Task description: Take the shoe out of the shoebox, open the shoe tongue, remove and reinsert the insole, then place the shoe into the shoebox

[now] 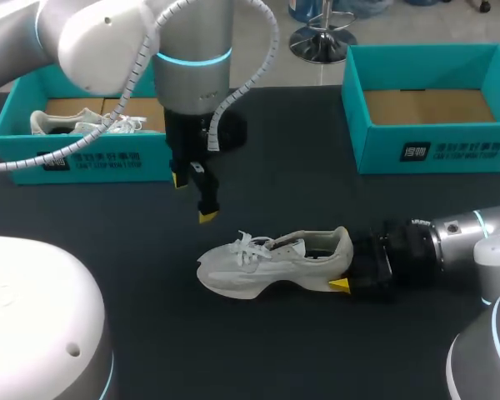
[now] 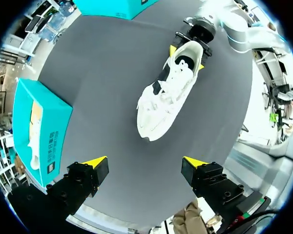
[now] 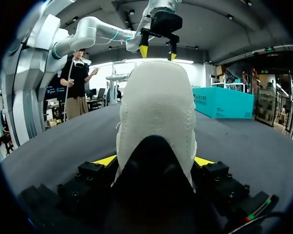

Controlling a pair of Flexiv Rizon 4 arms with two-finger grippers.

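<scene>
Head view: the shoe (image 1: pixel 271 262) is lying on the table (image 1: pixel 108 208), long axis running across, toe pointing toward my left, with the right gripper (image 1: pixel 343 265) pinching its heel. Left wrist view: the left gripper (image 2: pixel 144 165) is hanging spread above it. I judge it should be coming down squarely on the tongue (image 2: pixel 170 80). Right wrist view: both fingers (image 3: pixel 105 160) are pressing the heel's sides.

Two teal shoeboxes (image 1: pixel 83 158) (image 1: pixel 433 150), two grippers (image 1: pixel 193 198) (image 1: pixel 346 267), seemingly two white shoes (image 1: pixel 267 262) (image 1: pixel 75 123)

silver-white arms (image 1: pixel 192 33) with cyan rings (image 1: pixel 193 57), a ribbed white cable (image 1: pixel 274 37), black wrists (image 1: pixel 192 133), yellow-tipped fingers (image 1: pixel 208 216).
</scene>
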